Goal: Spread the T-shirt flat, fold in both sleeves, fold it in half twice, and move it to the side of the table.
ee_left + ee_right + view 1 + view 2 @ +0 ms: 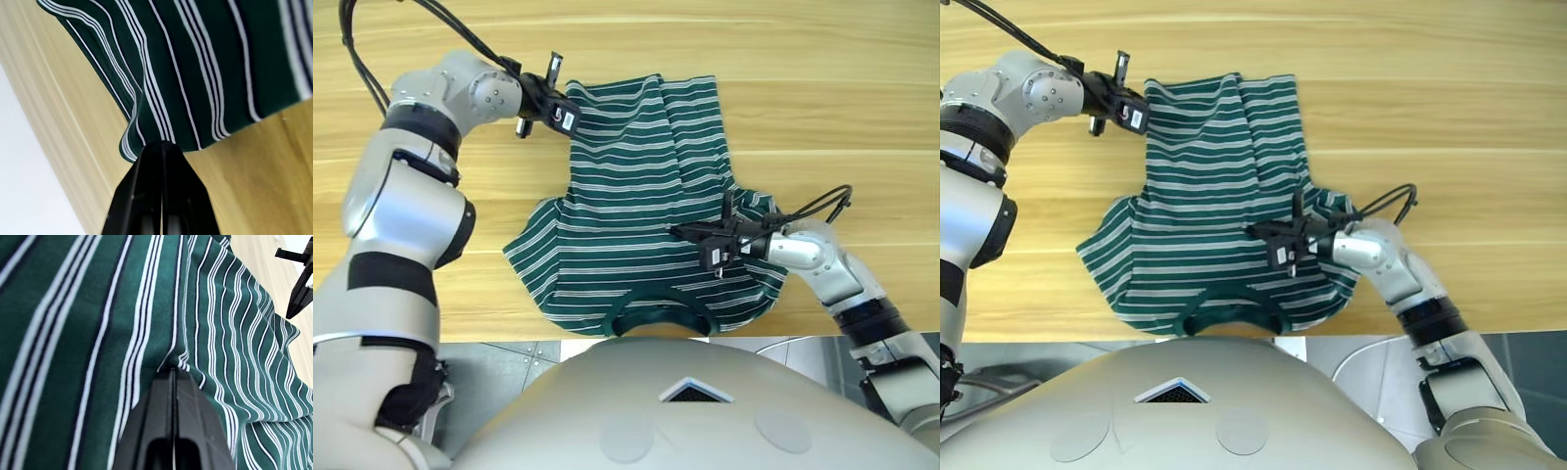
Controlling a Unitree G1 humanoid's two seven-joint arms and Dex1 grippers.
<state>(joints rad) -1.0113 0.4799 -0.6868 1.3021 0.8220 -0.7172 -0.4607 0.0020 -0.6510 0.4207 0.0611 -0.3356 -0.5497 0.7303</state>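
Note:
A dark green T-shirt point(626, 186) with white stripes lies on the wooden table point(832, 108), collar toward me and hem at the far side. Its far half is bunched narrow, with a long crease down the middle. The left sleeve point(527, 245) sticks out flat; the right sleeve point(760, 208) is rumpled. My left gripper point(570, 106) is at the far-left hem corner, shut on the fabric edge point(161, 143). My right gripper point(678, 233) lies over the shirt's chest, right of centre, shut on a pinched ridge of cloth point(172, 368).
Bare wood lies on both sides of the shirt and beyond the hem. The table's front edge point(489, 339) runs just below the collar, with grey floor past it. The left gripper point(299, 281) shows far off in the right wrist view.

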